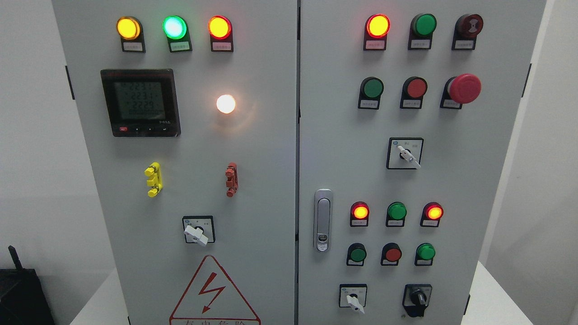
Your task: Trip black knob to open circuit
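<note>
We face a grey electrical cabinet [271,171] with two doors, and neither of our hands shows anywhere in the frame, so we cannot tell how their fingers stand.

Legible writing is scarce. The digital meter [140,102] at the upper left shows rows of digits, roughly "223" and "2229", though they are too blurred to read with confidence. The small white label plates under the lamps and buttons carry print too fine to make out. At the bottom centre-left a red-bordered warning triangle [214,293] bears a lightning bolt, with Chinese characters beneath it that are cut off by the frame edge.

The black knob [417,298] sits at the lower right of the right door, in the bottom row, just right of a white selector switch [353,300]. Its handle's long axis runs nearly vertical, tilted slightly, with the grip end pointing down towards the bottom edge of the picture. Its square plate has faint markings we cannot read.
</note>
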{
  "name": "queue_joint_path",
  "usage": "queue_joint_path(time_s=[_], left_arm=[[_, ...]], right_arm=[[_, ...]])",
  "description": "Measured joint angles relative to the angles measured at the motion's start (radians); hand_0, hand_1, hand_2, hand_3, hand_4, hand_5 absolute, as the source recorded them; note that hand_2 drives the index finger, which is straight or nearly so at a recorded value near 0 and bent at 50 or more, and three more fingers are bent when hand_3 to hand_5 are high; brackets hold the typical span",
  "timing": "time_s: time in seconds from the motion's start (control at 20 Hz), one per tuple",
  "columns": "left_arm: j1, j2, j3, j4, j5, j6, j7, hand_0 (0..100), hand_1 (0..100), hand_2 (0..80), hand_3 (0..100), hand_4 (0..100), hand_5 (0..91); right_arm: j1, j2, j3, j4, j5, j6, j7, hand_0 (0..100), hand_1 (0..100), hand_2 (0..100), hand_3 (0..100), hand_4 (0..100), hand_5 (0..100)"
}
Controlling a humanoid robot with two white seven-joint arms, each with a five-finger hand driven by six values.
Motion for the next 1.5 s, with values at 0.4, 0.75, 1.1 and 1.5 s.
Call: queue_joint_path(time_s=[0.4,0.75,1.1,1.5], left_arm=[[0.0,0.0,0.0,0.0,0.0,0.0,0.0,12,39,0.0,0,0,0.0],[0.0,0.0,0.0,0.0,0.0,0.0,0.0,12,39,0.0,0,0,0.0],[0.0,0.0,0.0,0.0,0.0,0.0,0.0,12,39,0.0,0,0,0.0],[0.0,0.0,0.0,0.0,0.0,-0.005,0.0,12,39,0.0,0,0,0.0]], right_arm=[[-0.02,-0.001,0.0,0.041,-0.003,-0.011,0.019,0,29,0,0,0,0],[-0.024,-0.001,0.0,0.048,-0.01,-0.011,0.022,0,29,0,0,0,0],[-0.016,-0.001,0.0,0.021,-0.013,-0.129,-0.021,0,26,0,0,0,0],[0.048,-0.003,0.0,-0.065,-0.011,-0.262,-0.072,0,25,0,1,0,0]])
